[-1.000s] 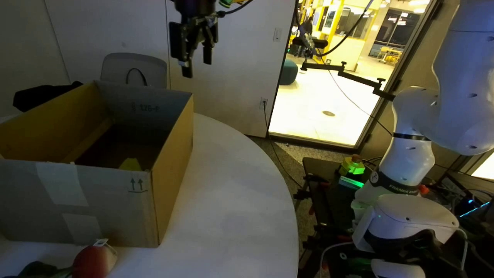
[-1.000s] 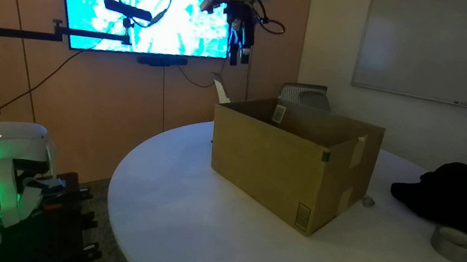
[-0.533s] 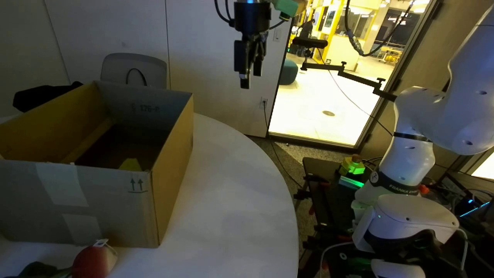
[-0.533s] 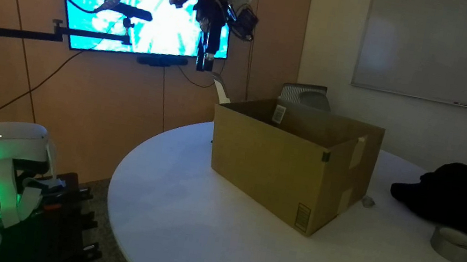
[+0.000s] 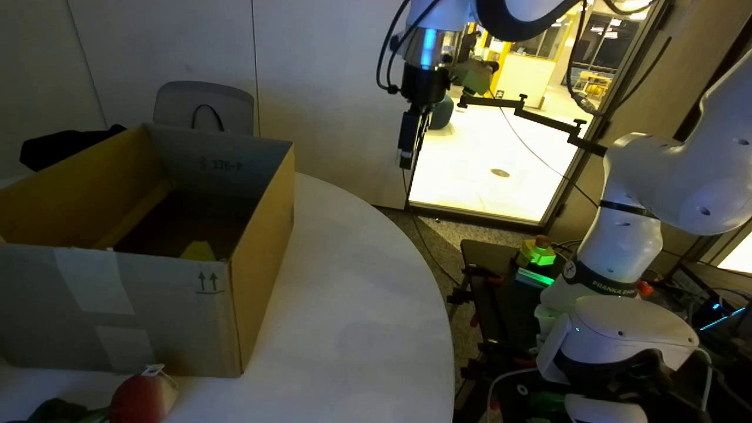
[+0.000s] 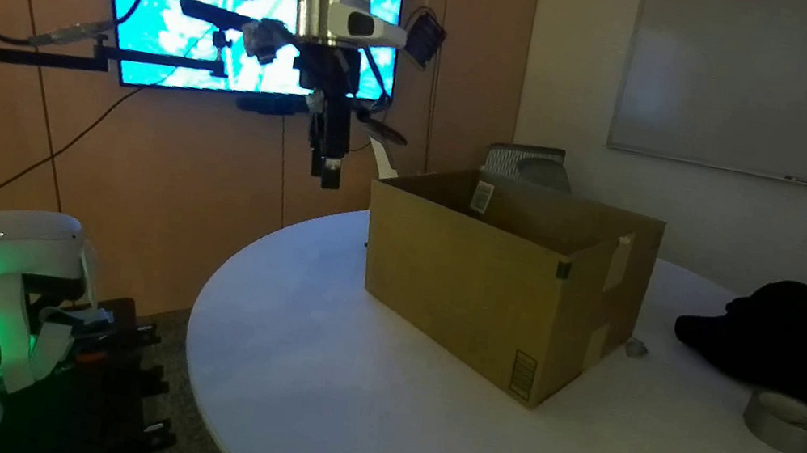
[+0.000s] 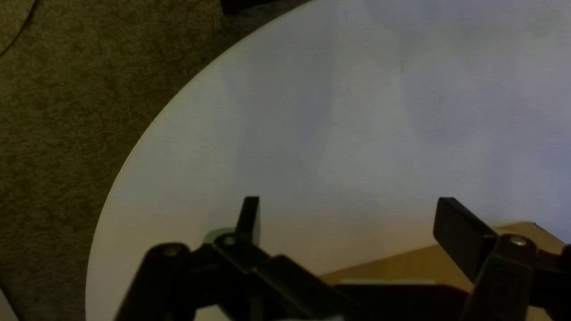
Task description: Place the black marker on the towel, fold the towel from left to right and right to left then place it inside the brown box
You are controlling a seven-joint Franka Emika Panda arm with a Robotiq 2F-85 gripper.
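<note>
Wrist view downward, all sharing box (image 6: 496, 287)

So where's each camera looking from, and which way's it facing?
Wrist view: mounted by the open gripper, seen at bottom; faces down at the table.
Exterior view: stands apart from the arm, looking down into the brown box, chair beyond; arm and gripper show.
Exterior view: above table height, facing the lit screen and whiteboard; arm and gripper show.
Both exterior views share table, brown box, arm and gripper.

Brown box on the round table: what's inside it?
In an exterior view, a yellow-green piece, likely the towel, shows inside the brown box. The box's near side hides the rest, so I can't tell whether the black marker is in there.
</note>
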